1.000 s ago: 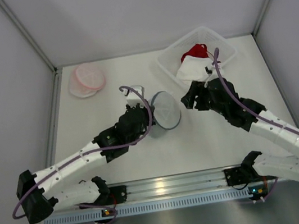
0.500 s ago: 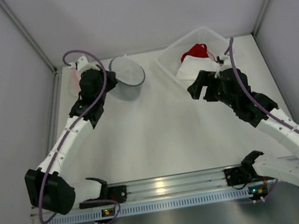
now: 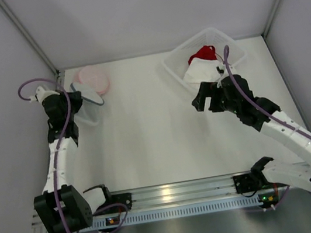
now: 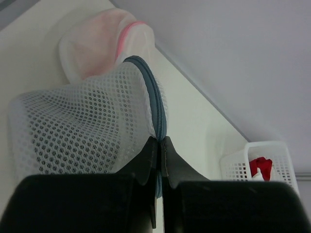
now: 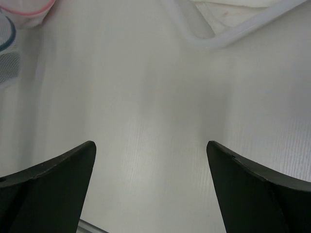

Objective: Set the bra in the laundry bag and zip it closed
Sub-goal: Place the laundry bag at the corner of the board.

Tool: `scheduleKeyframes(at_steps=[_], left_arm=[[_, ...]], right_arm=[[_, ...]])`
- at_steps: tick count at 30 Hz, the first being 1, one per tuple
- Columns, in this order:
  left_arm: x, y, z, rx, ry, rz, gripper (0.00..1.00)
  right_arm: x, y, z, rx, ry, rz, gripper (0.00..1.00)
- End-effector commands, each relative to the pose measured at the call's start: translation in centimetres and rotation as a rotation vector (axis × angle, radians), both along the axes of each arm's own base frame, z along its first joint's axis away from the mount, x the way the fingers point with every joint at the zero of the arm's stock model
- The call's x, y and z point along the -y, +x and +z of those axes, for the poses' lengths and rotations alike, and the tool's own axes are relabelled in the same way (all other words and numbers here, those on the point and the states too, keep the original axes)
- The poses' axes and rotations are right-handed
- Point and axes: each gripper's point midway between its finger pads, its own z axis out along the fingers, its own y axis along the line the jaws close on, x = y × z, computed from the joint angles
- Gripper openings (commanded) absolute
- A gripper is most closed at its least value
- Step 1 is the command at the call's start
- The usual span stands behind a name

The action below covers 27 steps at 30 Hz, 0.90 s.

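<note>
My left claw (image 4: 159, 141) is clenched on the zipper rim (image 4: 160, 109) of the mesh laundry bag (image 4: 77, 131), held at the far left just beside the pink pouch (image 3: 93, 79). Whether the bra is inside I cannot tell. That thin pinch could slip and drop it. A second ago the bag was in the middle of the surface (image 3: 161, 151); my right claw (image 5: 149, 145) now gapes wider, empty.

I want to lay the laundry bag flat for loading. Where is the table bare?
Bare: the middle of the table, between the left arm and the right end effector, down to the near rail. Crowded: far-left corner, laundry bag and pink item; far-right corner, basket.
</note>
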Motion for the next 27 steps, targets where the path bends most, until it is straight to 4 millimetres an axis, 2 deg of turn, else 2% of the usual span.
scheduleKeyframes(at_steps=[1,4,5,6,7,9,10,11,15,17,18,19,21,22,25,27], left_arm=[[0.5,-1.0,6.6,0.216,0.032,-0.063,0.0],[-0.1,-1.4,6.4,0.231,0.046,-0.072,0.0],[-0.4,-1.4,5.6,0.225,0.036,-0.077,0.0],[-0.2,-1.1,5.1,0.221,0.017,-0.099,0.0],[-0.1,-0.8,5.7,0.263,0.015,-0.115,0.0],[0.4,-0.2,4.8,0.275,0.01,-0.158,0.0],[0.6,0.1,5.6,0.326,0.036,-0.18,0.0],[0.8,0.4,5.5,0.333,0.048,-0.202,0.0],[-0.1,1.1,1.9,0.267,0.086,-0.184,0.0],[-1.3,0.4,-0.2,0.235,0.065,-0.146,0.0],[-1.5,0.1,-0.7,0.234,0.055,-0.14,0.0],[-1.8,-0.6,-2.1,0.209,0.042,-0.125,0.0],[-2.9,-1.6,-2.8,0.198,0.063,-0.085,0.0],[-3.5,-2.1,-3.9,0.169,0.072,-0.05,0.0],[-4.9,-3.2,-5.7,0.113,0.111,0.022,0.0],[-5.6,-3.6,-6.0,0.106,0.114,0.046,0.0]], right_arm=[[-0.3,1.2,1.9,0.052,0.015,0.012,0.97],[-0.5,1.3,1.5,0.042,0.015,0.013,0.98],[-0.5,1.4,1.4,0.04,0.015,0.013,0.98],[-0.7,1.5,1.2,0.036,0.017,0.019,0.98],[-0.8,1.5,1.2,0.034,0.016,0.026,0.98],[-1.1,1.6,1.0,0.017,0.012,0.039,0.98],[-1.1,1.6,1.1,0.016,0.011,0.042,0.98],[-1.1,1.7,0.9,0.008,0.006,0.039,0.98],[-0.8,1.5,0.5,0.003,0.004,0.028,0.98],[-0.6,1.5,0.5,0.004,0.006,0.015,0.99],[-0.3,1.5,0.5,0.008,0.001,0.003,0.99],[-0.2,1.4,0.3,0.005,-0.005,-0.005,0.99],[0.4,1.7,0.2,0.006,-0.022,-0.034,0.99],[0.6,1.8,0.2,0.003,-0.027,-0.044,0.99],[1.0,2.4,0.0,-0.003,-0.044,-0.058,0.99],[1.2,3.0,0.3,0.0,-0.052,-0.065,0.99]])
